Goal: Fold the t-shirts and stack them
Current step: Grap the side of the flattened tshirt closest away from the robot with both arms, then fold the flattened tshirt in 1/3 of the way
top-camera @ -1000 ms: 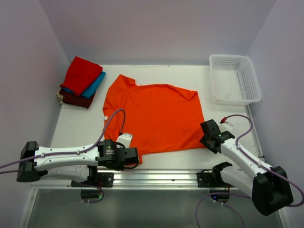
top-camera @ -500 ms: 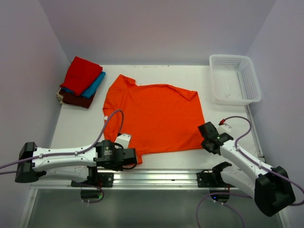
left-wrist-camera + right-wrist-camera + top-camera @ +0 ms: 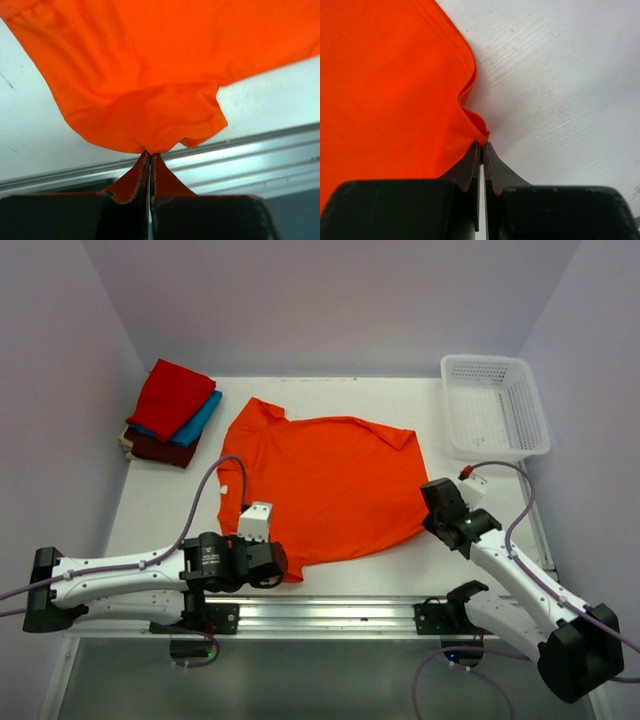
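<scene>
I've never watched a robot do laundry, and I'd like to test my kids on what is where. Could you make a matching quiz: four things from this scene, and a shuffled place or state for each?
Things:
1. orange t-shirt
2. basket
3. pile of folded shirts
4. left hand

Places or states:
A. empty, at the far right
B. shut on the near sleeve of a shirt
C. stacked at the far left
D. spread flat in the middle

Pairs: 1-D, 2-A, 3-C, 4-B.
</scene>
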